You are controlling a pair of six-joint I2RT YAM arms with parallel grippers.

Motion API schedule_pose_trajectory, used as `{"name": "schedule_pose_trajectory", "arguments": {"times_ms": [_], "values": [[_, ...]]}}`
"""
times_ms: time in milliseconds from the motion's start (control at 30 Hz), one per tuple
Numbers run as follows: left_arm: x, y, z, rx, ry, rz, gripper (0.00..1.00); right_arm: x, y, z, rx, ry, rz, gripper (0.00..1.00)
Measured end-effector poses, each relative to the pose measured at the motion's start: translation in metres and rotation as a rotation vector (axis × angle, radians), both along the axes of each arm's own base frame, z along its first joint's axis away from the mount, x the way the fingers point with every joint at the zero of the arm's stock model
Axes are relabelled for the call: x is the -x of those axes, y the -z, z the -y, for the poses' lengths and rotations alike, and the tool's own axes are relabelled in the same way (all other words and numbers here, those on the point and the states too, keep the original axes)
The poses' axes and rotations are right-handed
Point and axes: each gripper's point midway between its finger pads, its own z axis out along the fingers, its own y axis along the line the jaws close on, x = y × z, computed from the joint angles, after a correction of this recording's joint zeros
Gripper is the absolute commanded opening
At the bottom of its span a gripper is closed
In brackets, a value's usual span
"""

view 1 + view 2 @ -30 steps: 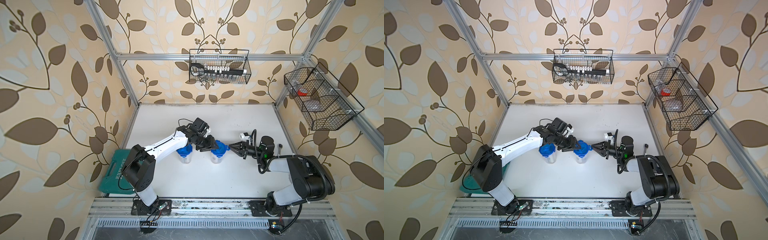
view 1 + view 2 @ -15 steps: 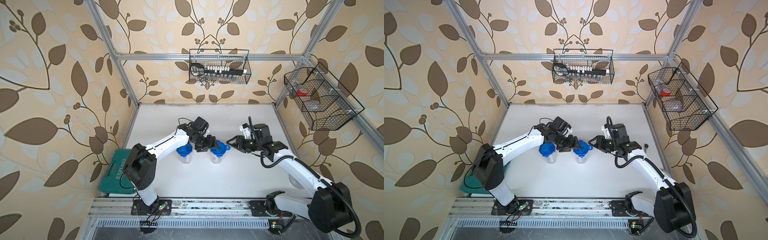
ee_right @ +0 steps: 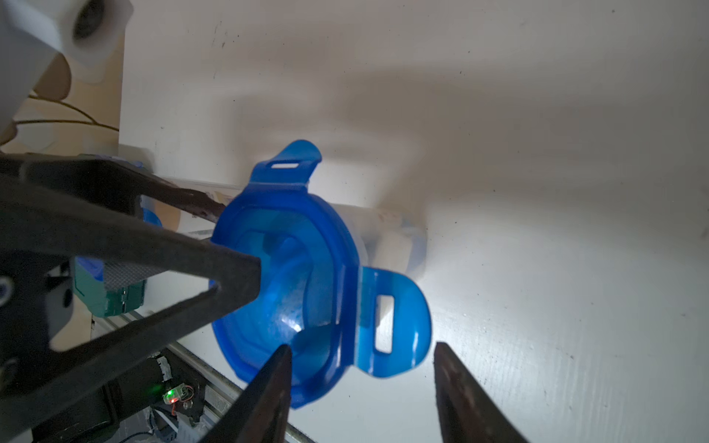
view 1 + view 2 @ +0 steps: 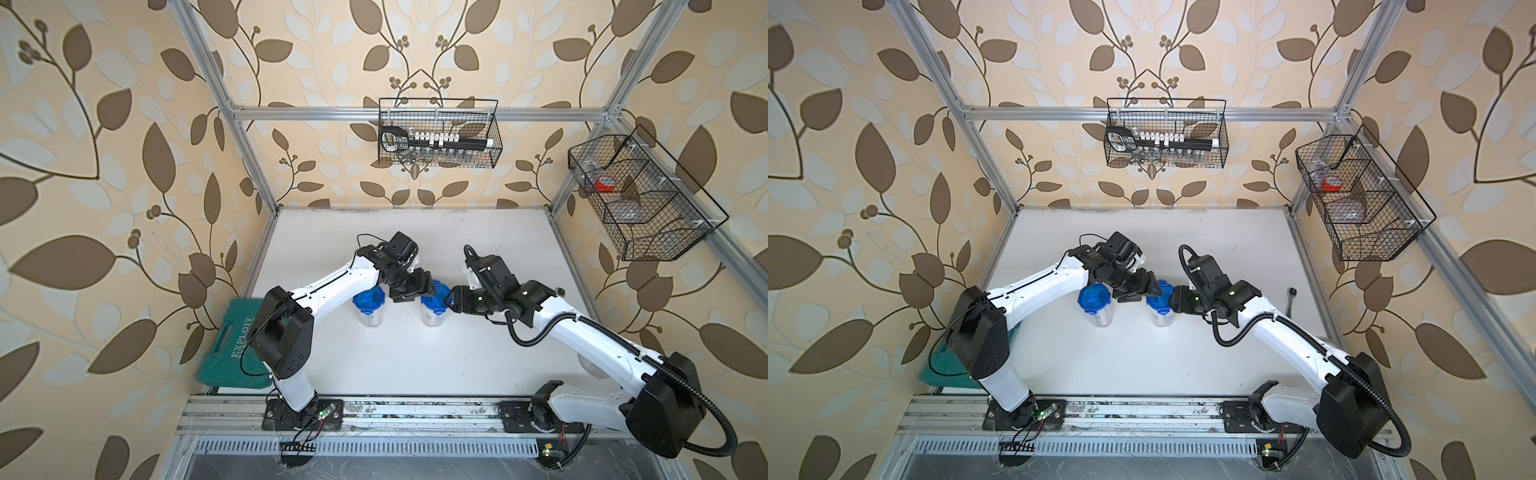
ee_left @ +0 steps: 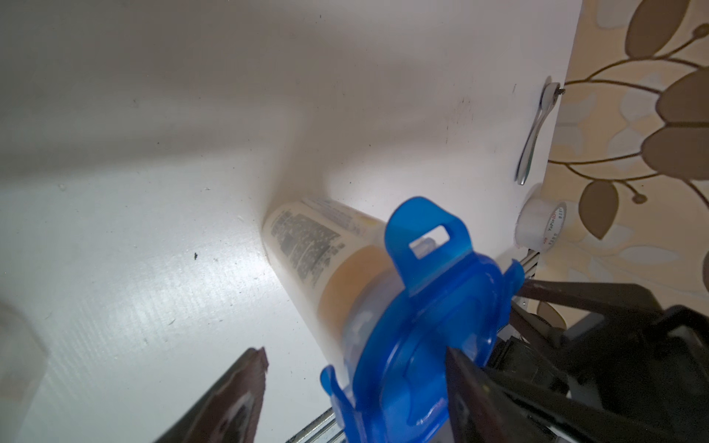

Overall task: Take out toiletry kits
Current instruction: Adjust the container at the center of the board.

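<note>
in both top views two clear jars stand upright on the white counter (image 4: 415,365), near the middle of the frame, each under a blue lid: the left jar (image 4: 369,306) and the right jar (image 4: 432,308). two arms meet over the right jar. the left gripper (image 4: 417,286) sits at that lid's left edge, the right gripper (image 4: 449,300) at its right edge. two wire baskets hang on the frame, one at top centre (image 4: 438,133), one at the right (image 4: 640,199). a green case (image 4: 232,349) lies at the lower left, on the counter.

in the left wrist view the left gripper (image 5: 356,395), at the bottom edge, is spread, one finger on the blue lid (image 5: 422,337) and the other clear of it. a toiletry kit (image 5: 307,245) shows through the jar wall: a white printed label and an orange band. at the right edge lie one metal tool (image 5: 535,134) and one tape roll (image 5: 541,222).

in the right wrist view the right gripper (image 3: 360,387), at the bottom edge, is spread with one lid tab (image 3: 391,318) between its fingers. two tabs stick out from the lid. the left gripper's fingers (image 3: 230,268) come in from the left onto the lid.
</note>
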Motion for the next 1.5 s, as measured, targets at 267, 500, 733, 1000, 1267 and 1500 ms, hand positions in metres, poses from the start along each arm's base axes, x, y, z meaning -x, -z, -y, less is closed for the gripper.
{"name": "schedule_pose_trajectory", "arguments": {"times_ms": [267, 500, 733, 1000, 1267, 1500], "values": [[0.001, 0.000, 0.002, 0.009, 0.011, -0.004, 0.75, 0.013, -0.010, 0.020, 0.068, 0.006, 0.023, 0.56], [0.001, 0.000, 0.003, 0.012, 0.015, -0.004, 0.76, 0.013, 0.013, 0.021, 0.120, -0.007, -0.041, 0.51], [0.001, -0.001, 0.003, 0.012, 0.030, 0.007, 0.73, -0.006, 0.034, 0.028, 0.167, 0.034, -0.107, 0.45], [0.002, -0.001, 0.004, 0.020, 0.041, 0.005, 0.70, -0.033, 0.018, 0.034, 0.140, 0.073, -0.062, 0.44], [0.004, -0.001, 0.008, 0.043, 0.043, -0.005, 0.70, -0.046, 0.019, 0.021, 0.095, 0.053, -0.069, 0.46], [0.005, 0.001, 0.014, 0.065, 0.035, -0.024, 0.70, -0.065, 0.010, 0.014, 0.061, 0.053, -0.060, 0.46]]}}
